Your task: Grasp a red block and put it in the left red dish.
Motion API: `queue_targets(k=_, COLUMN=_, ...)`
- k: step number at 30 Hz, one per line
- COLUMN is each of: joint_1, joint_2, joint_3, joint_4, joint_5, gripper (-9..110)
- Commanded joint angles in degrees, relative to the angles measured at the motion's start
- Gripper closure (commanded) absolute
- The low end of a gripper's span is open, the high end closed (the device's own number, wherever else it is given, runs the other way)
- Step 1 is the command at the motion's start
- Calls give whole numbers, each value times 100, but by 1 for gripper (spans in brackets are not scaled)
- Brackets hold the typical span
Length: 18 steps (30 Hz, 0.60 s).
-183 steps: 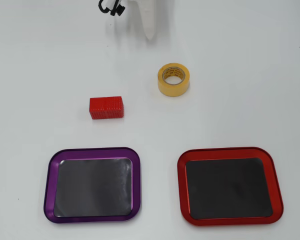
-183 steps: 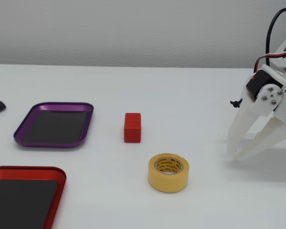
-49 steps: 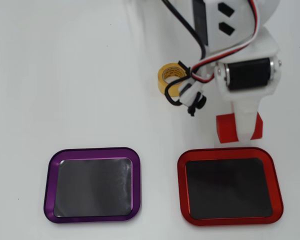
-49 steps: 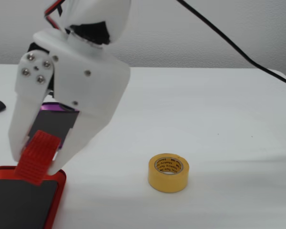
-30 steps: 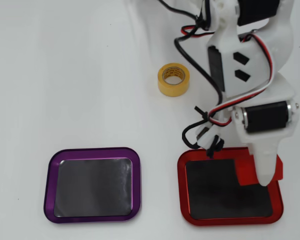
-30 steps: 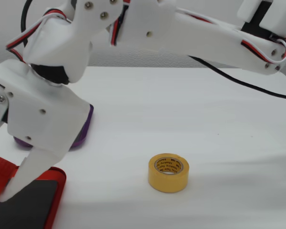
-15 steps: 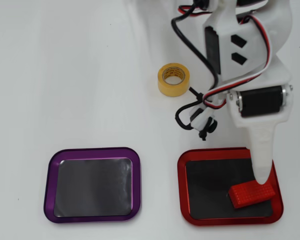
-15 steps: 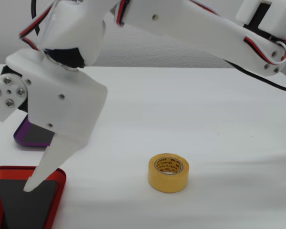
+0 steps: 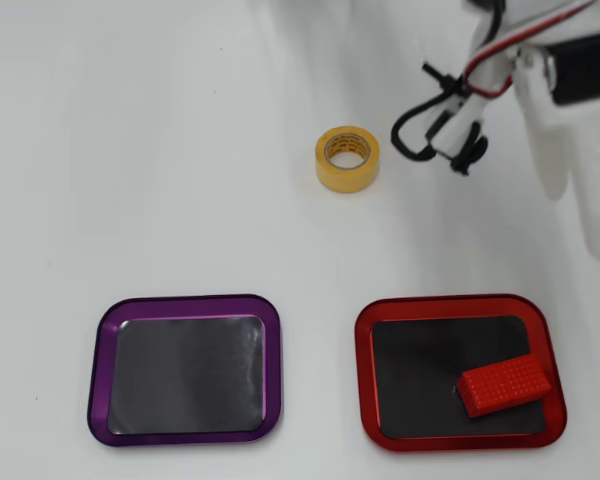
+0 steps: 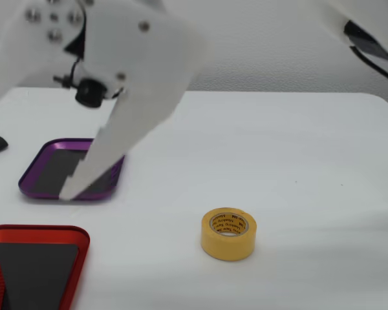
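The block (image 9: 504, 386) sits inside the red dish (image 9: 364, 372), tucked in a corner on the side away from the gripper (image 9: 580, 215), so I'd call the drop done. The gripper hangs well clear above it, holding nothing; the fingers (image 10: 94, 165) are partly apart. The purple tray (image 9: 100, 370) and tape (image 9: 347, 158) look untouched.

On the white worktop (image 9: 130, 150) stand a yellow tape roll (image 9: 347, 158) and, well apart, a purple-rimmed tray (image 9: 185, 368).
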Motion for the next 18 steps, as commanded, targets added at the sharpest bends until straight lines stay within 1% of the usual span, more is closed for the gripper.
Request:
queue_targets(k=1, joint_1=70, joint_2=1345, joint_3=949, joint_4=44, joint_5=18, gripper=76)
queue_targets(k=8, joint_1=202, joint_2=3771, joint_3=4271, joint_4=26, joint_5=9, gripper=76)
queue_targets(k=13, joint_1=571, joint_2=5361, joint_3=5994, joint_4=26, joint_5=9, gripper=76)
queue_targets(k=18, joint_1=1116, joint_2=6565, joint_3=7523, joint_4=18, joint_5=9, gripper=76)
